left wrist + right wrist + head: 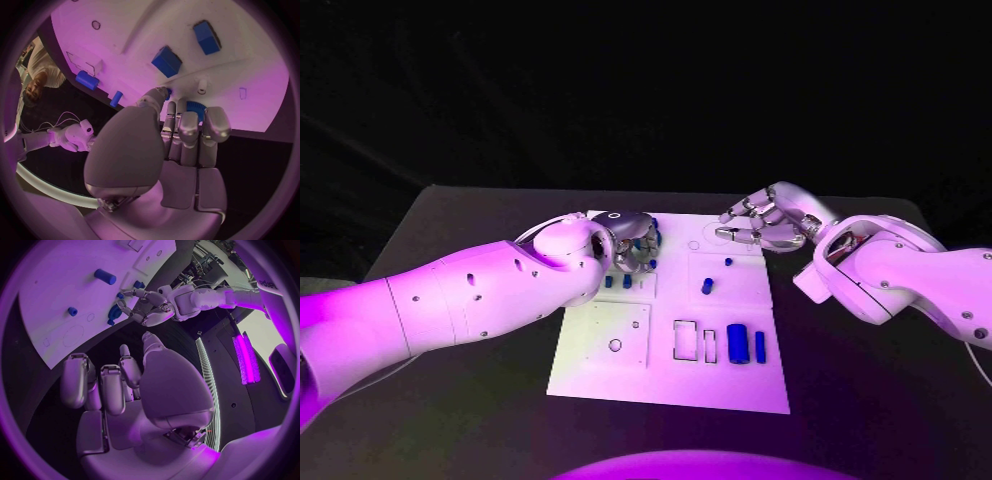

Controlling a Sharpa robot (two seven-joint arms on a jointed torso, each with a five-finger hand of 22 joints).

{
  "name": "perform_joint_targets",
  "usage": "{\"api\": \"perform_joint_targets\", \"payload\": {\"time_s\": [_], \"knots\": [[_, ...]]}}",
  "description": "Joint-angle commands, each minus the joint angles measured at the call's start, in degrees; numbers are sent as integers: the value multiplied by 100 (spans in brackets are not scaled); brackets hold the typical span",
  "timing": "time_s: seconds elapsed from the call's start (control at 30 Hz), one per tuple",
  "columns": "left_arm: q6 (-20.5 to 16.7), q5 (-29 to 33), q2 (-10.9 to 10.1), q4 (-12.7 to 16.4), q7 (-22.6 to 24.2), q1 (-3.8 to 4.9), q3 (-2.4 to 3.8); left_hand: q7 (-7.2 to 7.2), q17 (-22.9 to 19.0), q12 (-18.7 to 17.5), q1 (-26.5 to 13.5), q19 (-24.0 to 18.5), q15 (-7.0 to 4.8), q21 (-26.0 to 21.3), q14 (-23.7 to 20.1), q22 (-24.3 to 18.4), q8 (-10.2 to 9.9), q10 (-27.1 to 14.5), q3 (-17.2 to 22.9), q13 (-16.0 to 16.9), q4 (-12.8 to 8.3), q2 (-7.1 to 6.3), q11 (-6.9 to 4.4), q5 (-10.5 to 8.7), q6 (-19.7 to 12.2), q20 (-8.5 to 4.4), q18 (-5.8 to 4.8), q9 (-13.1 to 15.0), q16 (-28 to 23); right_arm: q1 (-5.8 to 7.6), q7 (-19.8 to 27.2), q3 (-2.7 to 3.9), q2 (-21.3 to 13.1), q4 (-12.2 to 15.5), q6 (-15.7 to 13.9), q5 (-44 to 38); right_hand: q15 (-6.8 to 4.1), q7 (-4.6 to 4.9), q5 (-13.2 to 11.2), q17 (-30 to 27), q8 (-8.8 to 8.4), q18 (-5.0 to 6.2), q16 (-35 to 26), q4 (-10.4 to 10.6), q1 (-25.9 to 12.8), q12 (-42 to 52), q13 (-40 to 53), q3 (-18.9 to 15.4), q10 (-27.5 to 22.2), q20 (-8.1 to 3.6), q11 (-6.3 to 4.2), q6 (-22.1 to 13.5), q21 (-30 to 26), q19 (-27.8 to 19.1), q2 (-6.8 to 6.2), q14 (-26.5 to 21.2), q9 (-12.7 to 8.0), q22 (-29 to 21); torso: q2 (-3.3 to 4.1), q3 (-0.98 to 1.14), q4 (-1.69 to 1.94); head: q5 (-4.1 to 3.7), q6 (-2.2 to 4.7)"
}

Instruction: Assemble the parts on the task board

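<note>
Bench (877, 400), black, carries the board (733, 385), a white plate at centre. Left arm (430, 305) comes in from 8 o'clock, right arm (920, 275) from 3 o'clock.

Step in hand, as a judgement: left hand (629, 240) is working a blue part at the board's far-left corner, approx 11 o'clock from board centre; looks like seating or picking, can't tell which. Next move calls for a firm hold on that piece, then lining it up w/ its slot before pressing down; the recesses near the board's front at 6 o'clock, a round hole (615, 345) and rectangular outlines (685, 340), still stand unfilled, so plenty is left to do.

Left hand: wrist view has the fingers (187, 127) stretched side by side over a round ribbed blue piece (196, 106), tips on or just above it; whether it's actually clamped, cannot tell. Two blue blocks (166, 61) stand nearby on the board.

Right hand (764, 222) hovers at the board's far-right edge, approx 1 o'clock, fingers (78, 380) loosely curled but apart, holding nothing.

Smaller parts: two long blue bars (738, 343) lie side by side at approx 5 o'clock, front-right of board; small blue pegs (708, 285) stand near centre, others (609, 282) at 10 o'clock just beside the left hand.
</note>
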Motion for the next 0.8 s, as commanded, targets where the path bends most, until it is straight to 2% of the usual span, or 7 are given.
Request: {"api": "perform_joint_targets", "payload": {"time_s": [0.03,0.4,0.7,0.8], "knots": [[99,33,26,7,39,-1,3,10,14,-37,66,52,3,48,59,25,-28,55,37,-24,4,21,-10,-17,28,-12,17,-30,47,-4,44,0,12,1,13,-39,-35,2,28,471,40,57,-38,-8,-16,-22,-9,-17,-31,3,3,-31,-21,-26,5,359,-5,411,-1,1,9,-1,-10],[152,84,74,-3,74,-1,1,-7,19,-118,120,84,-15,88,80,72,-61,107,94,-120,-10,43,-31,-15,73,-24,8,-118,116,-4,43,0,16,-1,23,-41,-35,2,36,477,45,58,-36,-14,-7,-15,-3,-19,-27,3,3,-32,-28,-28,10,361,-4,409,0,-3,5,-18,-32],[230,121,125,-42,92,-3,0,1,145,-192,251,165,-39,186,180,176,-63,294,251,-234,-83,137,-57,-35,222,-48,-15,-215,308,-4,39,0,16,4,30,-43,-35,2,39,479,47,59,-36,-16,-4,-13,-1,-20,-26,3,3,-32,-30,-28,12,361,-4,408,-1,1,5,-17,-43],[253,131,133,-50,94,-3,0,2,198,-233,305,220,-56,251,223,241,-66,384,336,-280,-127,178,-75,-114,291,-63,-31,-253,383,-4,38,0,16,5,33,-44,-35,2,39,479,47,59,-36,-16,-4,-13,-1,-20,-26,3,3,-32,-30,-28,12,361,-4,408,-5,1,6,-16,-46]]}}
